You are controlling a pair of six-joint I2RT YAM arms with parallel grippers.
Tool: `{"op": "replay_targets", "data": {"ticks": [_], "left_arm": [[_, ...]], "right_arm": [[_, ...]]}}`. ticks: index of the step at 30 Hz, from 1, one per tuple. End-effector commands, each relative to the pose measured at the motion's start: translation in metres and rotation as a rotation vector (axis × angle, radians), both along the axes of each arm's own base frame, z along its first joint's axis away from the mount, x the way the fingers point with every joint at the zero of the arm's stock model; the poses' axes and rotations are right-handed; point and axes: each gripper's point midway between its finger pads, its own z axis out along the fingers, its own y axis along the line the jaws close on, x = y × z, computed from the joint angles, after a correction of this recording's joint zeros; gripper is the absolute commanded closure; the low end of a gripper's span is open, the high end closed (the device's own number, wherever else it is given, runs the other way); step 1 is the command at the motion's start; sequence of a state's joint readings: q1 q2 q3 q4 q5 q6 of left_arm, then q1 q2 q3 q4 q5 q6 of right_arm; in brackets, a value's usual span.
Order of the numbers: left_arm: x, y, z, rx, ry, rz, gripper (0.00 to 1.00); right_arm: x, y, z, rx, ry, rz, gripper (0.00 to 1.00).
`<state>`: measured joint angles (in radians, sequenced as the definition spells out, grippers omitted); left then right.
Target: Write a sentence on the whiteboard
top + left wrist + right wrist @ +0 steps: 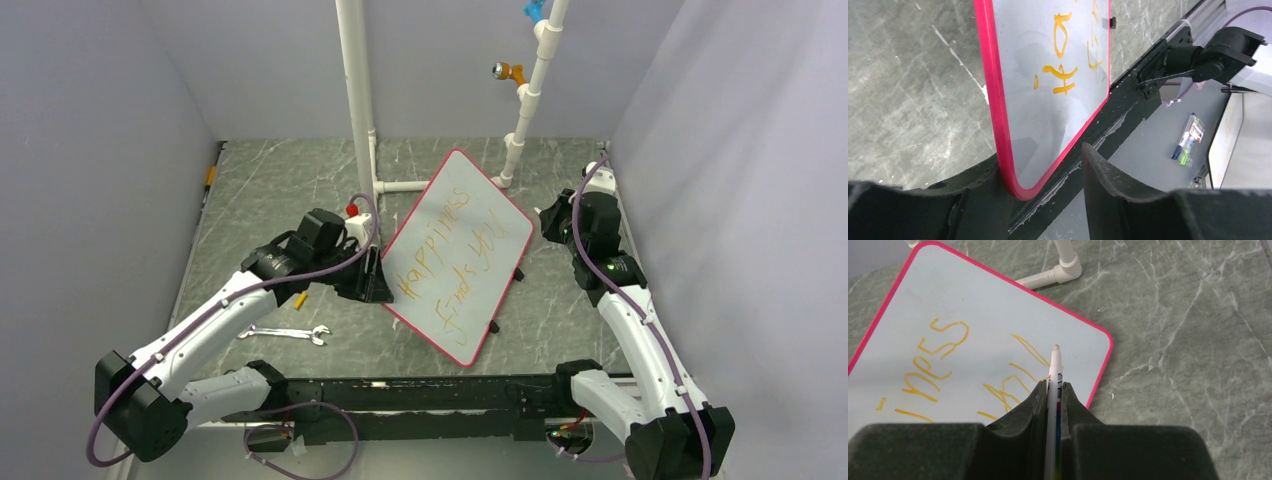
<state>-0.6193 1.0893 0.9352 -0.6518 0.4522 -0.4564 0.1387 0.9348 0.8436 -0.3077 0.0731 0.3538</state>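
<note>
Top external view is showing a grey marbled table (280,190) with the whiteboard (478,200) sitting askew at its centre, bearing the orange sentence (450,265). The left gripper (1040,160) is straddling the board's left corner, jaws apart. The right gripper (1053,390) is pinching a white marker (1054,365) above the board's right corner.

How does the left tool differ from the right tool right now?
The left tool stands open astride the whiteboard's corner; the right tool is shut on a marker. The left tool is down at the board's edge; the right tool points its marker over the lettering. Both are black.
</note>
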Motion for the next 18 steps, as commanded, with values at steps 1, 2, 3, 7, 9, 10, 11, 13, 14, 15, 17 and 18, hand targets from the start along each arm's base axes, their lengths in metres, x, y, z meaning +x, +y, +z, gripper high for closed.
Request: {"op": "replay_targets", "data": {"ticks": [1, 2, 3, 7, 9, 10, 11, 13, 14, 15, 17, 18], "left_arm": [[0.005, 0.006, 0.013, 0.011, -0.097, 0.006, 0.46], [0.006, 0.007, 0.014, 0.015, -0.103, 0.008, 0.44], [0.006, 0.008, 0.015, 0.017, -0.108, 0.011, 0.43], [0.008, 0.010, 0.017, 0.022, -0.122, 0.016, 0.40], [0.008, 0.010, 0.018, 0.025, -0.127, 0.018, 0.39], [0.008, 0.011, 0.019, 0.027, -0.131, 0.019, 0.39], [0.008, 0.012, 0.020, 0.032, -0.132, 0.021, 0.38], [0.009, 0.016, 0.023, 0.044, -0.145, 0.031, 0.36], [0.009, 0.019, 0.023, 0.060, -0.148, 0.039, 0.35], [0.010, 0.022, 0.025, 0.071, -0.160, 0.050, 0.33], [0.012, 0.028, 0.028, 0.091, -0.183, 0.073, 0.31], [0.013, 0.031, 0.031, 0.095, -0.196, 0.081, 0.30]], "right_arm": [[0.001, -0.001, 0.005, -0.014, -0.020, 0.006, 1.00], [0.001, -0.001, 0.006, -0.014, -0.021, 0.006, 1.00], [0.001, -0.001, 0.006, -0.015, -0.020, 0.005, 1.00], [0.001, -0.001, 0.007, -0.013, -0.023, 0.007, 1.00], [0.002, -0.001, 0.007, -0.014, -0.023, 0.008, 1.00], [0.002, -0.001, 0.007, -0.015, -0.022, 0.008, 1.00], [0.002, -0.001, 0.008, -0.014, -0.023, 0.007, 1.00], [0.001, -0.001, 0.007, -0.016, -0.023, 0.008, 1.00], [0.001, -0.001, 0.008, -0.016, -0.024, 0.006, 1.00], [0.001, -0.001, 0.008, -0.016, -0.024, 0.006, 1.00], [0.001, -0.001, 0.008, -0.016, -0.023, 0.008, 1.00], [0.001, -0.001, 0.008, -0.016, -0.024, 0.008, 1.00]]}}
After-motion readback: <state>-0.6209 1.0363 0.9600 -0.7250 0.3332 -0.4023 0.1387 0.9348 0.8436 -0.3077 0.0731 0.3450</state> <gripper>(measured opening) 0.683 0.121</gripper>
